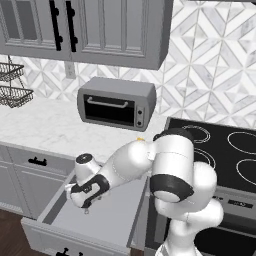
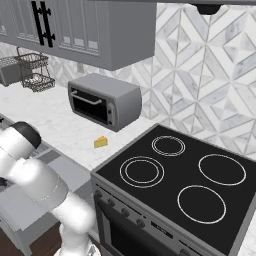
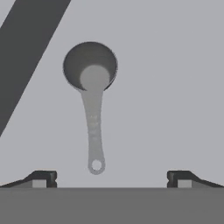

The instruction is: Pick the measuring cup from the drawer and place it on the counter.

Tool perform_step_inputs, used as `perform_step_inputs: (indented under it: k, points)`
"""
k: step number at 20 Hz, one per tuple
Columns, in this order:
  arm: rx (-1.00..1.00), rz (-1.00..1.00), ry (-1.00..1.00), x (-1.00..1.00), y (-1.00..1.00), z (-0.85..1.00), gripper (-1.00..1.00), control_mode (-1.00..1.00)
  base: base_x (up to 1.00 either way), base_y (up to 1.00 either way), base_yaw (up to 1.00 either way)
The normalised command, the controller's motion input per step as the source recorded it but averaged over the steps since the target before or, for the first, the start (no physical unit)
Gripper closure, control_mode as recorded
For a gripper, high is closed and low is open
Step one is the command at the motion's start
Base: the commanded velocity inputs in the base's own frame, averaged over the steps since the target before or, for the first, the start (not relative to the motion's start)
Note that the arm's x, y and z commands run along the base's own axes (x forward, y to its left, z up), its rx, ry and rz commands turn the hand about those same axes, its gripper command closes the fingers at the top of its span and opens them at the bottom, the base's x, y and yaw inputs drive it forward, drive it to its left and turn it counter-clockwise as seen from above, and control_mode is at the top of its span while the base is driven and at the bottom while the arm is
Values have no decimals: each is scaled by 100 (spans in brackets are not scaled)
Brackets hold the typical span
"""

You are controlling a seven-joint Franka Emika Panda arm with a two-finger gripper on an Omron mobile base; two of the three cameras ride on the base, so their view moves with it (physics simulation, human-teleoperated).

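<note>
**Gripper poised over measuring cup in open drawer — grasp not yet made**

Step in hand: the approach. The two-finger dark gripper (image 3: 111, 178) hangs above the small grey metal measuring cup (image 3: 90, 65), fingers spread wide, nothing between them. The cup lies flat on the bottom of the wide shallow grey drawer (image 1: 107, 215), bowl at the far end of the hand view, its thin straight handle running toward the gripper and ending in a small hanging hole. The handle sits left of centre between the fingertips (image 3: 43, 177), not squarely between them.

From the left base view, the white arm bends down into the pulled-out drawer, the gripper (image 1: 86, 202) low over its floor.

Next move, as I judge it: shift slightly toward the handle to centre it, descend until the fingertips straddle it, then close. The handle is thin and sits at rim height above the floor, so the descent must go down to its level; a shallow close would likely miss it.

Surroundings: the white marble-look counter (image 1: 45, 127) runs behind the drawer, with open room for a set-down. On it stand a grey toaster oven (image 1: 116, 103) and a small yellow-orange wedge (image 2: 100, 142). Black glass stovetop (image 2: 185, 180) to the right; wire baskets (image 2: 34, 72) at the far left; grey wall cabinets above.
</note>
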Motion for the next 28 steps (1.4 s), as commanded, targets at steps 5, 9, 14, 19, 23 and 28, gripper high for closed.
perform_step_inputs:
  k: [5,9,14,19,23,28]
  points:
    - [-4,-2,7,26,33,-34,-100,-100,0,0,0]
    - [-3,-4,9,33,33,-19,-100,-100,0,0,0]
    - [-4,-4,8,27,21,-29,-100,-100,0,0,0]
    - [-5,-3,3,2,25,-32,100,-100,0,0,0]
    - [-1,-2,0,-17,6,0,100,-100,0,0,0]
    - [0,-1,-6,-27,-25,3,100,-100,0,0,0]
